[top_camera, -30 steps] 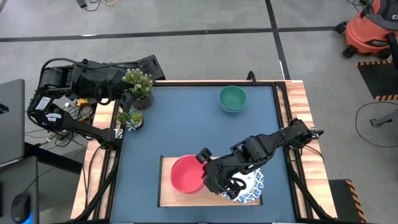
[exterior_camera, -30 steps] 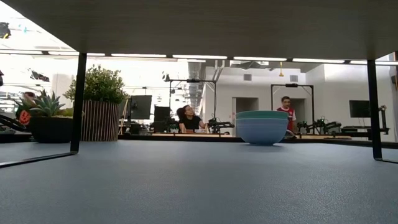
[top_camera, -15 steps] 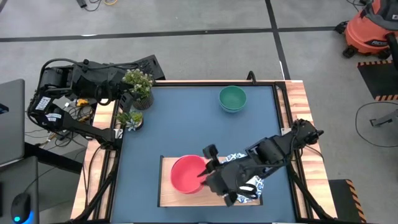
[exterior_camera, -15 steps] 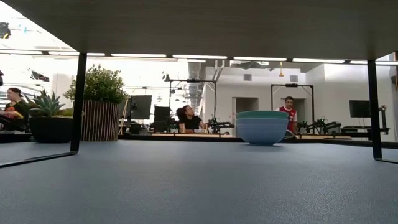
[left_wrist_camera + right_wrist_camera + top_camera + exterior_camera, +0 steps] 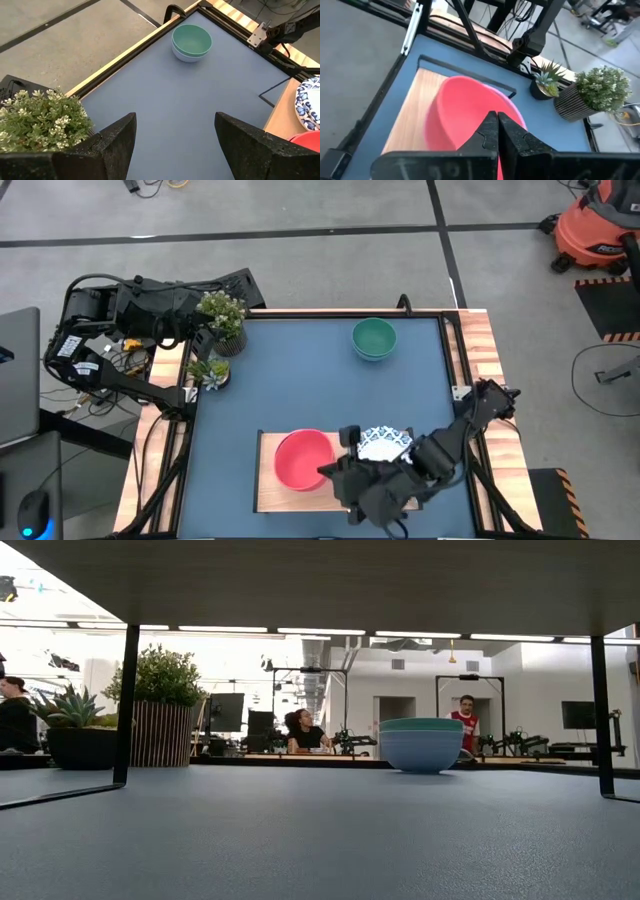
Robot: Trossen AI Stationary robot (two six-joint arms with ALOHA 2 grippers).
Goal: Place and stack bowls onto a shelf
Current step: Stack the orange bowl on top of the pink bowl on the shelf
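Right gripper (image 5: 497, 131), fingers pressed together and empty, hovers over the shelf (image 5: 268, 490) beside the pink-red bowl (image 5: 301, 459). Left gripper (image 5: 175, 140), fingers wide apart, waits at the table's far left corner.

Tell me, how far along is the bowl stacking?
Done: pink bowl and patterned plate sit on the shelf. In hand: nothing; the right gripper, shut and empty, is over the pink bowl. Left: the green stack across the table.
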